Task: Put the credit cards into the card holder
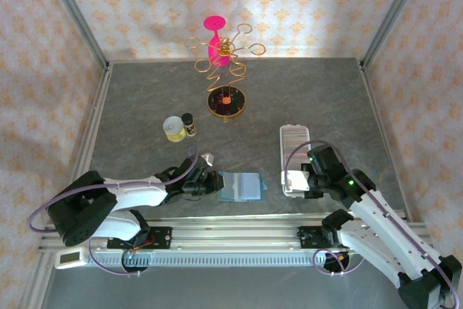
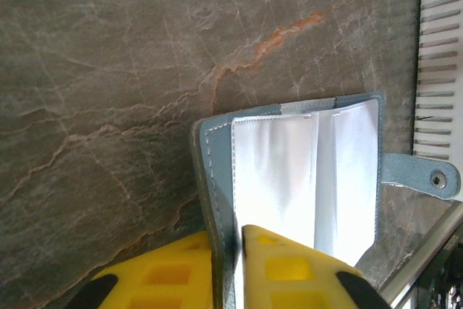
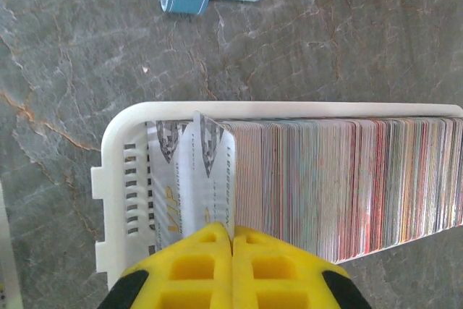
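Credit card, seemingly in right gripper, stands in white basket beside other cards.

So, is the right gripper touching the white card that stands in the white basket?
Touching. In the right wrist view the right gripper has its yellow fingers shut on the white card, no gap visible, at the end of the white basket.

Robot lab cell: patterned wall panels, aluminium frame posts, stone-look tabletop, arms on rail.
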You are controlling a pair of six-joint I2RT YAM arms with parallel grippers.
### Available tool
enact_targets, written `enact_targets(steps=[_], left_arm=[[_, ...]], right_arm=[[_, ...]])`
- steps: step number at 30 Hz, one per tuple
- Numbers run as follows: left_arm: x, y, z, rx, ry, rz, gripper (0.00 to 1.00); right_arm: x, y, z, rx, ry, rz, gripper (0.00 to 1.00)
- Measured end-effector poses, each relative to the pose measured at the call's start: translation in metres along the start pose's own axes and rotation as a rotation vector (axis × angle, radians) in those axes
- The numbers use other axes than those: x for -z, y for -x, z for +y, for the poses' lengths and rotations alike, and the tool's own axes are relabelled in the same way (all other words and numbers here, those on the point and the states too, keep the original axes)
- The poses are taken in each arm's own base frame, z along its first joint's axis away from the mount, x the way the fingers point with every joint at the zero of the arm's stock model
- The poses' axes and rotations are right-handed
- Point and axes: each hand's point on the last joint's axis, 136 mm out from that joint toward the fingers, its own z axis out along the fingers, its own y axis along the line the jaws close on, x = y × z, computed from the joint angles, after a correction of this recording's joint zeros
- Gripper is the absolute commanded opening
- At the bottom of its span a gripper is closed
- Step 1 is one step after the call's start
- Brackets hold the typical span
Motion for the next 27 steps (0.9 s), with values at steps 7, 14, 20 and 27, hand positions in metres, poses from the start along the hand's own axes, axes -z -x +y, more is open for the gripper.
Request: enact_targets(steps=[7, 14, 20, 27], left_arm=[[0.005, 0.0, 0.001, 0.001, 0.011, -0.003, 0.28], [0.018, 0.009, -0.001, -0.022, 0.045, -0.044, 0.31], [0.036, 0.026, -0.014, -0.051, 0.048, -0.11, 0.24], [0.052, 0.037, -0.036, -0.061, -0.008, -0.151, 0.09]], right_arm=[[0.012, 0.006, -0.001, -0.041, 0.013, -0.021, 0.0], [0.041, 0.041, -0.031, -0.217, -0.053, -0.176, 0.0], [0.062, 0.078, -0.06, -0.509, -0.079, -0.386, 0.0], [0.077, 0.105, -0.107, -1.054, -0.049, -0.583, 0.0]])
